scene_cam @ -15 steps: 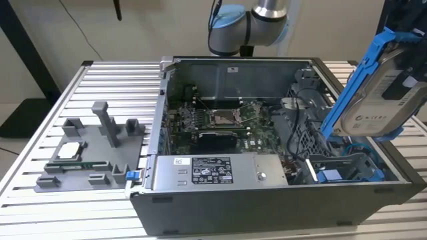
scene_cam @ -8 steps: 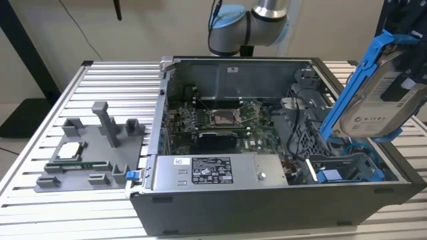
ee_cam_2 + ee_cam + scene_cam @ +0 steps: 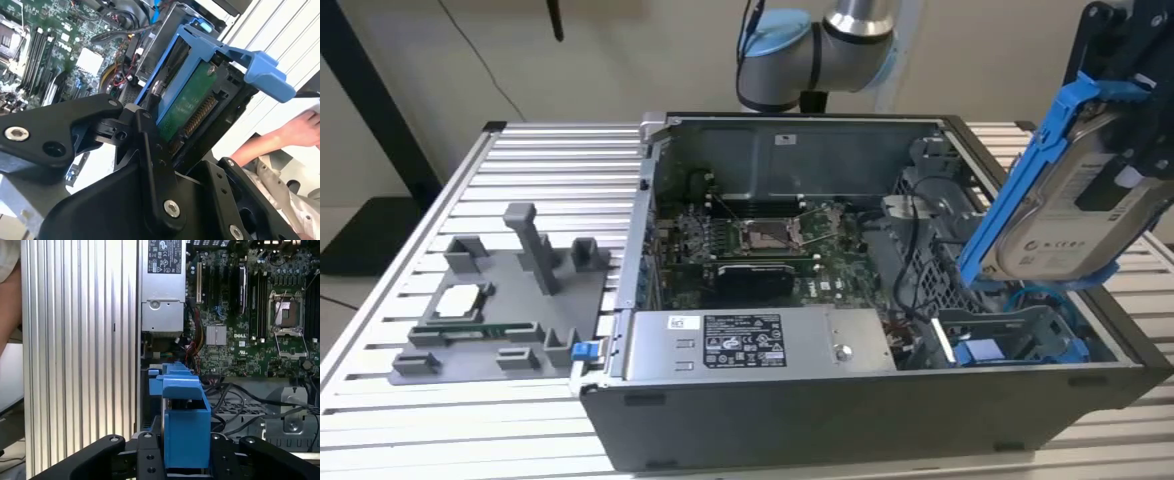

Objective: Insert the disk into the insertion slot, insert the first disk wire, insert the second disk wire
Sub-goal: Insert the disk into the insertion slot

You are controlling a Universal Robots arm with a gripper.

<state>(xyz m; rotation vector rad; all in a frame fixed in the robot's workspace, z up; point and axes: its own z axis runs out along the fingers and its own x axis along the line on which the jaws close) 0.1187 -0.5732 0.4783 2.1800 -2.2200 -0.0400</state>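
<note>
Grips silver-grey rectangular hard drive in bright blue plastic carrier in black two-finger claw; holds it tilted above grey sheet-metal drive bay

small unreadable print on the power supply label and on the disk label

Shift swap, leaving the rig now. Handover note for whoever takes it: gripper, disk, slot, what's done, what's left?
Gripper: shut on the disk, gripping it across its flat faces.
Disk: in the air, tilted, above the slot at the corner of the open computer case on the exterior view's right. It is not in the slot.
Done: disk picked up.
Left: disk not yet inserted, and neither wire is plugged in.
Note: a person's hand is past the disk in the second wrist view.
</note>
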